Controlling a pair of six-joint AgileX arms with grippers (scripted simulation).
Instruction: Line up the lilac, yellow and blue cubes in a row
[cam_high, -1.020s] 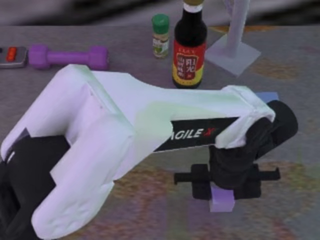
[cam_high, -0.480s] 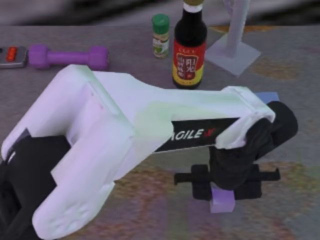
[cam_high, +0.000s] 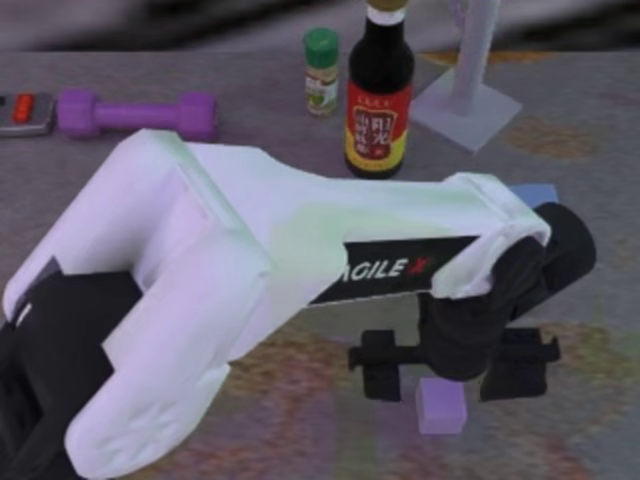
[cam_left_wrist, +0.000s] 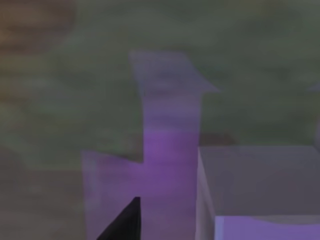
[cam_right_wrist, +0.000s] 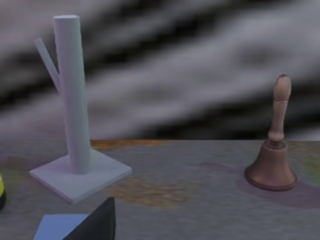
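Since a second ago the left claw (cam_high: 455, 365) has spread its fingers wide and let go of the lilac cube (cam_high: 441, 405), which now sits free on the surface (cam_high: 580, 420) at near right, between the fingers and a little nearer than them. Only a corner of the blue cube (cam_high: 538, 192) shows, farther off, past the arm's wrist; the yellow cube is nowhere visible, perhaps hidden under the arm.

The step in hand looks like the release and retreat. To do it well, the claw should lift straight up before swinging away, so neither finger clips the cube and knocks it out of line.

Farther off stand a sauce bottle (cam_high: 379, 95), a spice jar (cam_high: 321, 70), a stand (cam_high: 467, 100) and a dumbbell (cam_high: 135, 113). My right claw is out of the top view, and I cannot tell its state.
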